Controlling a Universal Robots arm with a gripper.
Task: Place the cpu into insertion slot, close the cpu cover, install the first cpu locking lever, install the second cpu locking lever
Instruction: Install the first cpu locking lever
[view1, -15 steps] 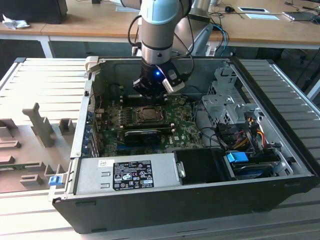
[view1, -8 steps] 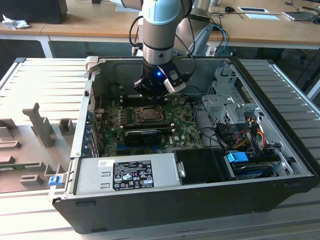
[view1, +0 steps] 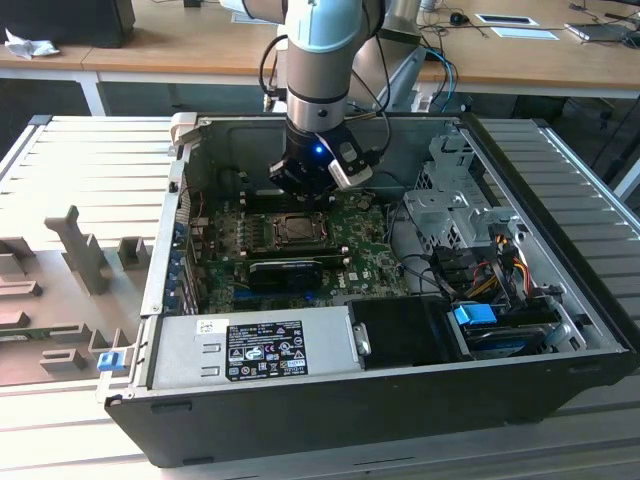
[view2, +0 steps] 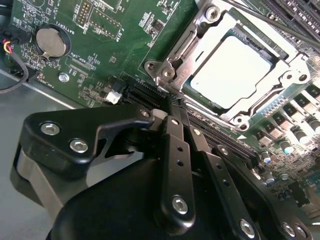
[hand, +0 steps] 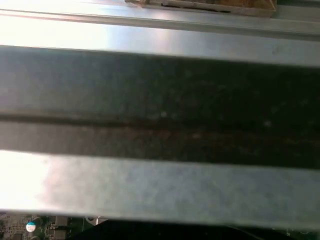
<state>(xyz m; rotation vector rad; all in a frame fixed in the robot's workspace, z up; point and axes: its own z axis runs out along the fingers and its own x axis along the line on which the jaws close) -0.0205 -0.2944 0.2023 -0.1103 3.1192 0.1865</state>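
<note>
- Dull silver cpu (view2: 231, 71) already sat in the insertion slot (view2: 280, 50), w/ the cpu cover (view2: 200, 37) shut over it.
- Levers' lock state: couldn't tell.
- Claw (view2: 172, 102) hung just beside the slot, fingers pressed together, holding nothing.

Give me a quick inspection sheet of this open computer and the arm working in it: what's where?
Surface: green motherboard lying flat in the open case.
Job's things: cpu sits in the slot; the cover frames it, apparently lying flat over it.
Clutter: coin battery on the board; grey power supply along the case's near side.
Gripper: gripper hangs over the board beside the socket, holding nothing; fingers close together.
Cables: coloured wire bundle at the exterior view's right; black cables on the arm.
Surroundings: grey fixtures at the exterior view's left; wooden desks behind.
</note>
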